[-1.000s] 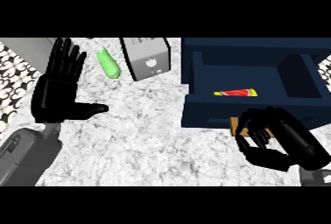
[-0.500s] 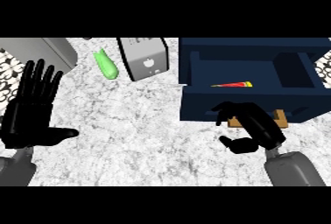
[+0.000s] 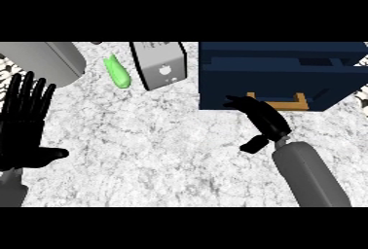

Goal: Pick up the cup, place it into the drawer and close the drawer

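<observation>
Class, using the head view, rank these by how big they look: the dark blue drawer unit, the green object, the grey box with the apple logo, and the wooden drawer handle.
Largest to smallest:
1. dark blue drawer unit
2. grey box with the apple logo
3. green object and wooden drawer handle: these look alike, and the right hand partly covers the handle, so no ranking.

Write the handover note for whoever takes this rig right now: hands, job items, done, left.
Left hand: open, resting at the view's left edge, fingers up.
Right hand: open, fingers straight, at the drawer front by its orange handle, holding nothing.
Drawer: still partly open; a strip of its interior shows.
Cup: not visible; cannot confirm from this view that it is inside.
Left: push the drawer fully shut, then withdraw the right hand.
</observation>
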Robot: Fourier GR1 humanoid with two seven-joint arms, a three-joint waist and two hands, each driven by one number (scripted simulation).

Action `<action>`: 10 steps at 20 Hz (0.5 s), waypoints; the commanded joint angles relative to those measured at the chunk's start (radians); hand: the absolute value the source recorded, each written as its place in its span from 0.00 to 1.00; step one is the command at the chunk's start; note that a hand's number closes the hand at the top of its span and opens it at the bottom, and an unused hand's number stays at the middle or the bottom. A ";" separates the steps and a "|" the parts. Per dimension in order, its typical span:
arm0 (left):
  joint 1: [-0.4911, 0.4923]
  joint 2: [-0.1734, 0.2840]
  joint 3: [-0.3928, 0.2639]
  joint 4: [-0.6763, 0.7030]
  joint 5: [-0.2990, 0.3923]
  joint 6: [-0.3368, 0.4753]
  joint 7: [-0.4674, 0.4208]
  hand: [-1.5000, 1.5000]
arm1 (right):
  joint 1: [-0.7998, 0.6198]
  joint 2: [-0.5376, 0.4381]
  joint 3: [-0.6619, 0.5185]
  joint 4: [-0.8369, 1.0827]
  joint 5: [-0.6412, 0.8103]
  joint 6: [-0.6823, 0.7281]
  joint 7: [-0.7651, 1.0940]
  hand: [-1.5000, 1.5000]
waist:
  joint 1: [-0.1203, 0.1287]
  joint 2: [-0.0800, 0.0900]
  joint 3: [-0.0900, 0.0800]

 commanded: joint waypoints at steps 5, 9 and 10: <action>0.023 -0.014 0.062 0.025 -0.020 -0.084 0.012 0.00 | -0.228 -0.012 -0.124 0.400 -0.020 -0.015 -0.155 0.00 | 0.002 0.005 0.002; 0.081 -0.012 0.074 0.023 -0.027 -0.153 -0.017 0.00 | -0.331 -0.012 -0.181 0.573 -0.039 -0.044 -0.221 0.00 | 0.015 0.008 0.002; 0.018 -0.040 0.031 -0.015 -0.045 -0.070 0.017 0.00 | -0.415 -0.024 -0.186 0.633 -0.025 -0.029 -0.191 0.00 | 0.036 0.018 0.003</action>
